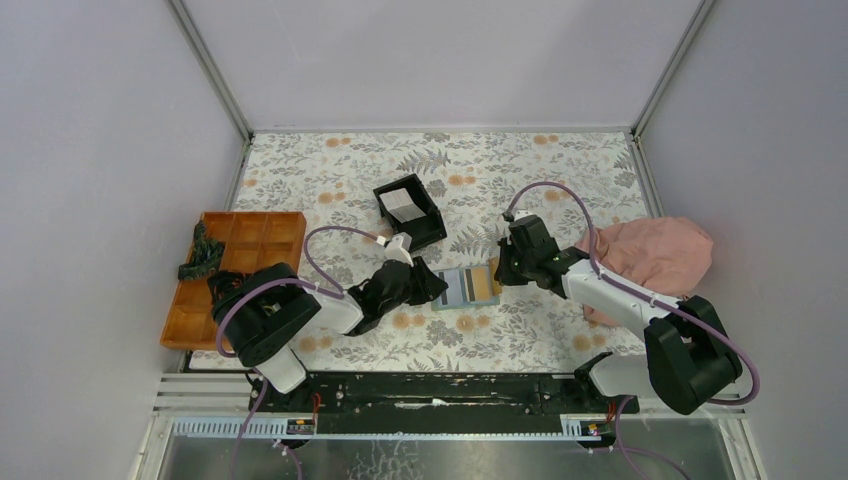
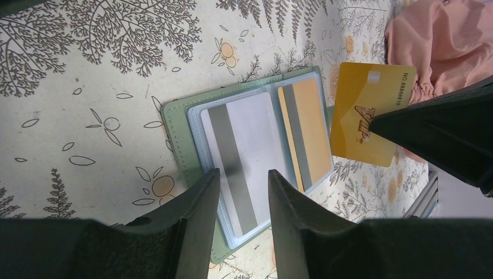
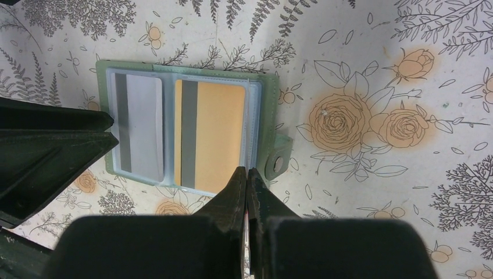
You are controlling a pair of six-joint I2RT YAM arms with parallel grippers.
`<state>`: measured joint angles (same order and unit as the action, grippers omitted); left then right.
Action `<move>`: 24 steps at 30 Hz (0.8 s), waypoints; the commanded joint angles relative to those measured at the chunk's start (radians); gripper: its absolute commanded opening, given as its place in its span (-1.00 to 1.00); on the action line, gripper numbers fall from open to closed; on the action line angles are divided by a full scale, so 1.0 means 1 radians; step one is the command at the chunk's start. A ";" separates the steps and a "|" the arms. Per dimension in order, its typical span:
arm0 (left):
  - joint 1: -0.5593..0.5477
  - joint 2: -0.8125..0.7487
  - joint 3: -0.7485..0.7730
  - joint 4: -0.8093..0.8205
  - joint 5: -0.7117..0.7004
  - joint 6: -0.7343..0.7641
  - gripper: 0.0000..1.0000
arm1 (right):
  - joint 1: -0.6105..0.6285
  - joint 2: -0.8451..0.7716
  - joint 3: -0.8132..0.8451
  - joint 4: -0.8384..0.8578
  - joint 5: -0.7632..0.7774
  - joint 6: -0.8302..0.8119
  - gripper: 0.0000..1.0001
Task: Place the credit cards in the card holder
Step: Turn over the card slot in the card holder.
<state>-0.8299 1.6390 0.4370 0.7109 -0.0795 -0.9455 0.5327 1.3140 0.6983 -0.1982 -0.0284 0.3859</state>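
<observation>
The card holder point(image 1: 468, 288) lies open flat on the flowered cloth, its green cover point(image 2: 177, 139) point(image 3: 264, 104) showing round the clear pockets. A grey-white credit card point(image 2: 250, 145) point(image 3: 142, 122) sits in one pocket and an orange card point(image 2: 311, 128) point(image 3: 218, 133) in the other. My left gripper point(image 1: 438, 290) point(image 2: 243, 172) is open, its tips over the grey-white card's end with nothing between them. My right gripper point(image 1: 505, 272) point(image 3: 246, 170) is shut on a yellow card point(image 2: 369, 110), held above the table just beyond the holder's orange side.
A black open-top box point(image 1: 410, 210) with a pale card in it stands behind the holder. An orange compartment tray point(image 1: 235, 275) with a dark green item point(image 1: 203, 250) lies at the left. A pink cloth point(image 1: 660, 255) point(image 2: 442, 40) is bunched at the right.
</observation>
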 commanded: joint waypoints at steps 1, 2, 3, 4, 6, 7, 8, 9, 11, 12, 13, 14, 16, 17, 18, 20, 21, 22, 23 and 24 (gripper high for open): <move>-0.004 0.022 0.003 -0.037 -0.028 0.019 -0.13 | 0.019 0.004 0.018 0.029 -0.014 0.004 -1.00; -0.004 0.022 0.003 -0.037 -0.029 0.019 -0.13 | 0.019 0.004 0.020 0.025 -0.013 0.004 -1.00; -0.004 0.022 0.003 -0.037 -0.028 0.019 -0.13 | 0.021 0.004 0.022 0.023 -0.011 0.004 -1.00; -0.003 0.022 0.004 -0.036 -0.028 0.019 -0.13 | 0.021 0.004 0.024 0.022 -0.010 0.004 -1.00; -0.005 0.022 0.002 -0.036 -0.028 0.018 -0.13 | 0.024 0.005 0.026 0.020 -0.011 0.003 -1.00; -0.005 0.023 0.003 -0.036 -0.029 0.019 -0.13 | 0.025 0.006 0.027 0.020 -0.010 0.004 -1.00; -0.005 0.022 0.002 -0.036 -0.028 0.019 -0.13 | 0.027 0.007 0.027 0.020 -0.010 0.002 -1.00; -0.005 0.022 0.002 -0.036 -0.028 0.019 -0.13 | 0.029 0.008 0.028 0.020 -0.009 0.004 -1.00; -0.005 0.022 0.003 -0.036 -0.028 0.019 -0.13 | 0.033 0.006 0.029 0.017 -0.004 0.005 -1.00; -0.005 0.024 0.002 -0.036 -0.029 0.019 -0.13 | 0.034 0.004 0.031 0.014 -0.003 0.005 -1.00; -0.005 0.023 0.001 -0.036 -0.028 0.019 -0.13 | 0.035 0.001 0.033 0.012 -0.001 0.006 -1.00; -0.004 0.025 0.000 -0.036 -0.029 0.019 -0.13 | 0.036 -0.001 0.036 0.008 -0.001 0.007 -1.00; -0.006 0.026 0.000 -0.034 -0.028 0.017 -0.13 | 0.036 -0.005 0.045 0.003 -0.001 0.007 -1.00; -0.005 0.028 0.000 -0.033 -0.028 0.017 -0.13 | 0.036 -0.006 0.047 0.002 -0.002 0.007 -1.00; -0.005 0.028 -0.001 -0.033 -0.029 0.018 -0.13 | 0.038 -0.007 0.048 0.001 -0.002 0.007 -1.00; -0.005 0.028 -0.001 -0.033 -0.028 0.017 -0.13 | 0.039 -0.010 0.048 0.003 -0.003 0.011 -1.00; -0.005 0.028 -0.001 -0.033 -0.028 0.018 -0.13 | 0.041 -0.013 0.047 0.003 -0.002 0.013 -1.00; -0.005 0.028 -0.002 -0.032 -0.029 0.017 -0.13 | 0.041 -0.015 0.046 0.003 -0.001 0.015 -1.00; -0.005 0.028 -0.002 -0.033 -0.029 0.017 -0.13 | 0.042 -0.018 0.046 0.003 -0.001 0.017 -1.00; -0.006 0.028 -0.003 -0.032 -0.028 0.017 -0.13 | 0.042 -0.022 0.045 0.005 -0.002 0.019 -1.00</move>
<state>-0.8303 1.6409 0.4370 0.7120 -0.0803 -0.9459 0.5613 1.3140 0.7040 -0.2012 -0.0277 0.3920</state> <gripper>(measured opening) 0.436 0.017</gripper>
